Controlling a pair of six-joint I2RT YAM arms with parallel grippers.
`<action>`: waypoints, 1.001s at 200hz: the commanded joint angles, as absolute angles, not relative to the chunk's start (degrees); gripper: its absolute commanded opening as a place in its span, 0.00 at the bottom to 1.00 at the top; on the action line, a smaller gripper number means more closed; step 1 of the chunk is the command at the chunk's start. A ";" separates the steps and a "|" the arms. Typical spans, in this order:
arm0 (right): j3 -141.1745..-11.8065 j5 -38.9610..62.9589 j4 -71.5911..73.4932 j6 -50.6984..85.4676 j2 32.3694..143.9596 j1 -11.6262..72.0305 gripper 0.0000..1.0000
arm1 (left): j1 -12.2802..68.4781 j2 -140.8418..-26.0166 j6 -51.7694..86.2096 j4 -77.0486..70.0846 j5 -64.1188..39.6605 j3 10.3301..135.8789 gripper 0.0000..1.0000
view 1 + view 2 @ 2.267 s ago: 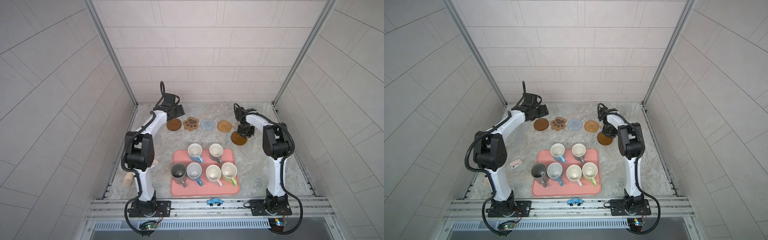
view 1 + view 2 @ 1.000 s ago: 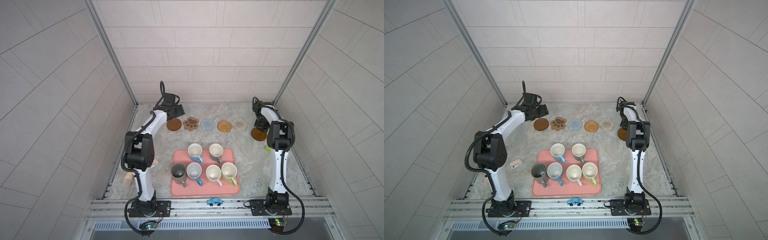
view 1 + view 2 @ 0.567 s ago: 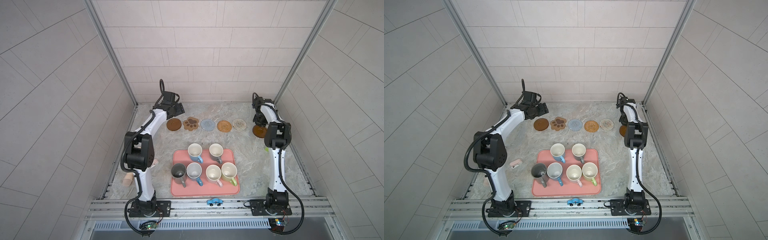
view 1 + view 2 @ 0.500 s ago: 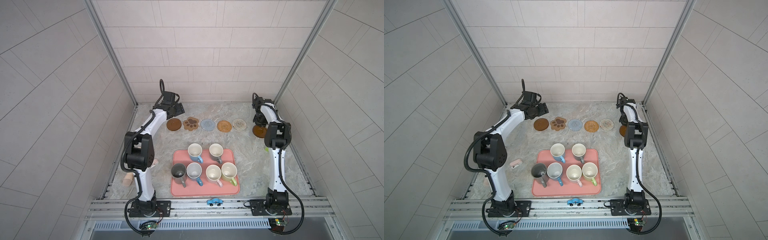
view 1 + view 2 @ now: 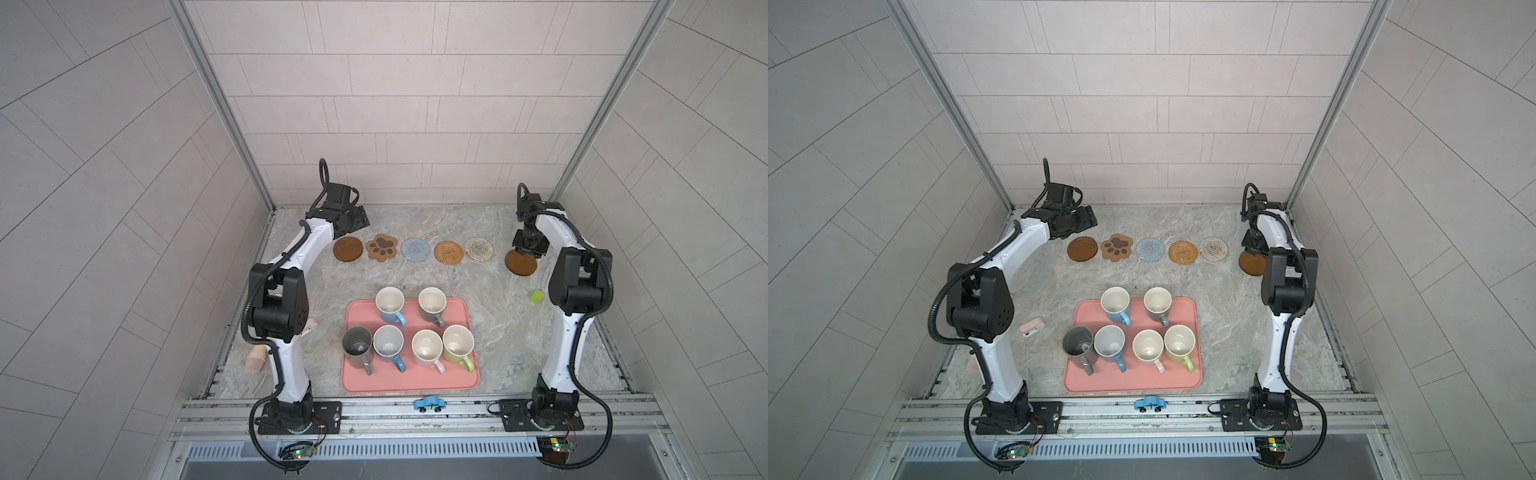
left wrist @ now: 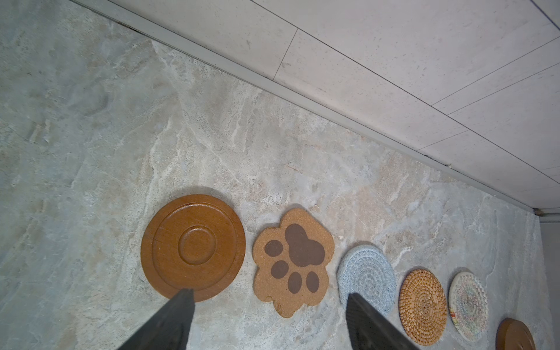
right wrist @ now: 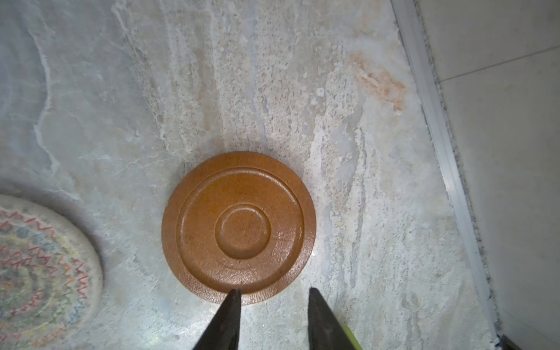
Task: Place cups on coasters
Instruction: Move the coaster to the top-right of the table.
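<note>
Right wrist view: the right jaws stand apart and empty, one tip at the rim of a brown disc (image 7: 239,227) lying flat on the desk (image 7: 348,106); whether it touches is hard to tell. The left jaws gape wide, empty, by the row of coasters (image 5: 415,249). All six cups (image 5: 426,347) sit on the tray (image 5: 457,382), well apart from both jaws, toward the bases. The green cup (image 5: 458,347) lies nearest the right arm (image 5: 557,232).

Pink tray (image 5: 409,381), blue toy car (image 5: 429,403), green block (image 5: 536,296), small pink gadget (image 5: 1031,327)
</note>
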State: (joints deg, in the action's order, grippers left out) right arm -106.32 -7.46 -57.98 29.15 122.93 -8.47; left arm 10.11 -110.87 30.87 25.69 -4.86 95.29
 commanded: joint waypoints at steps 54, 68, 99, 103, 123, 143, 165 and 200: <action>-95.87 -1.76 -50.35 33.09 119.72 -11.95 0.44 | 9.82 -108.74 31.20 24.92 -4.57 94.48 0.86; -95.14 -1.64 -49.86 33.47 119.88 -12.38 0.45 | 9.87 -108.79 31.20 24.87 -4.57 94.48 0.86; -94.43 -1.49 -49.06 34.08 120.68 -13.16 0.44 | 9.79 -108.63 31.28 24.87 -4.39 94.14 0.86; -94.39 -1.43 -48.82 34.18 120.82 -13.25 0.44 | 9.81 -108.63 31.29 24.87 -4.37 94.13 0.86; -94.62 -1.10 -48.12 34.70 121.36 -13.61 0.44 | 9.79 -108.64 31.27 24.87 -4.27 94.04 0.86; -95.09 -0.97 -47.41 34.81 121.81 -13.71 0.42 | 9.80 -108.59 31.38 24.87 -4.31 94.04 0.86; -95.77 -0.88 -47.36 35.06 122.64 -13.70 0.39 | 9.77 -108.47 31.46 24.87 -4.14 94.04 0.86; -95.38 -1.04 -47.33 35.24 122.98 -13.67 0.36 | 9.77 -108.06 31.55 24.83 -3.61 93.54 0.86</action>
